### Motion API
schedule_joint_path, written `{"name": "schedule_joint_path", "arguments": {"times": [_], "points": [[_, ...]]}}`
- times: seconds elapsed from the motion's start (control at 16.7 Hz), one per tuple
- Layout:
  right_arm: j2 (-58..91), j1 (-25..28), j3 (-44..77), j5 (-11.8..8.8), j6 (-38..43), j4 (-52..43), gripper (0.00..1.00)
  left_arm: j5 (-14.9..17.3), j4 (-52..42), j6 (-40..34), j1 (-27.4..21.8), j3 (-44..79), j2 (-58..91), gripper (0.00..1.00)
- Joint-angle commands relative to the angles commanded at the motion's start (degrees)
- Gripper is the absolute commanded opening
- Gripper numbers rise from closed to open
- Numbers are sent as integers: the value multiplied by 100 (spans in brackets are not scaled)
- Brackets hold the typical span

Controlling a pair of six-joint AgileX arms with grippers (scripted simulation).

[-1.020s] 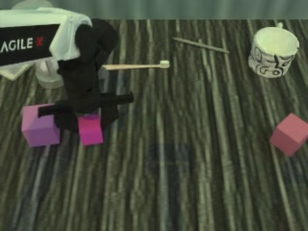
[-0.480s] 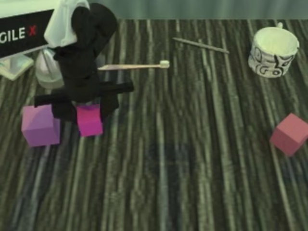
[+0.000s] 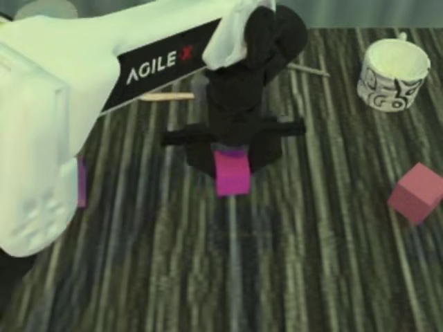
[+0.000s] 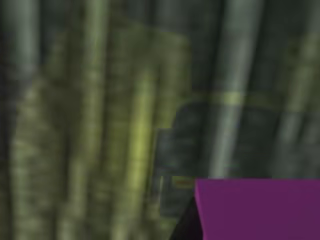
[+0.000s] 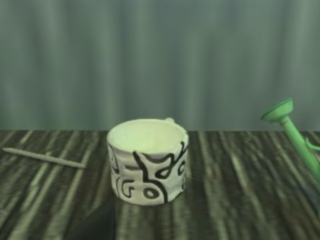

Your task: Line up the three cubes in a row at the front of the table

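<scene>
From the top view, my left arm reaches in from nine o'clock across the table toward its middle. Its black left gripper hangs just above centre, its fingers clamped on the bright magenta cube, which shows below the black jaws. The large lilac-pink cube is almost wholly hidden under the arm at nine o'clock; only a thin strip of it shows. The dusty rose-pink cube sits on the table at three o'clock, well apart from the other two and turned at an angle to the wood-grain stripes. A white mug with black markings stands at about two o'clock. A thin stick lies near twelve o'clock, partly covered by the gripper, and a pale wooden stick pokes out from under the arm at about eleven o'clock.

In the left wrist view I see the magenta cube filling one corner, with the striped table blurred beyond it.

In the right wrist view I see the mug close ahead, the thin stick lying off to one side, and a green watering-can-like spout at the edge. A dark finger of the right gripper shows at the bottom edge of this view.
</scene>
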Motion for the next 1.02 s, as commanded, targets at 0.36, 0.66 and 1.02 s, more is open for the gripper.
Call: {"name": "schedule_joint_path", "arguments": {"times": [0.36, 0.66, 1.02], "points": [[0, 0, 0, 0, 0, 0, 100, 0, -733, -754, -1198, 1647, 829, 0], [0, 0, 0, 0, 0, 0, 100, 1, -757, -784, -1252, 1713, 848, 0], [0, 0, 0, 0, 0, 0, 100, -3, 64, -803, -1256, 886, 869, 0]]}}
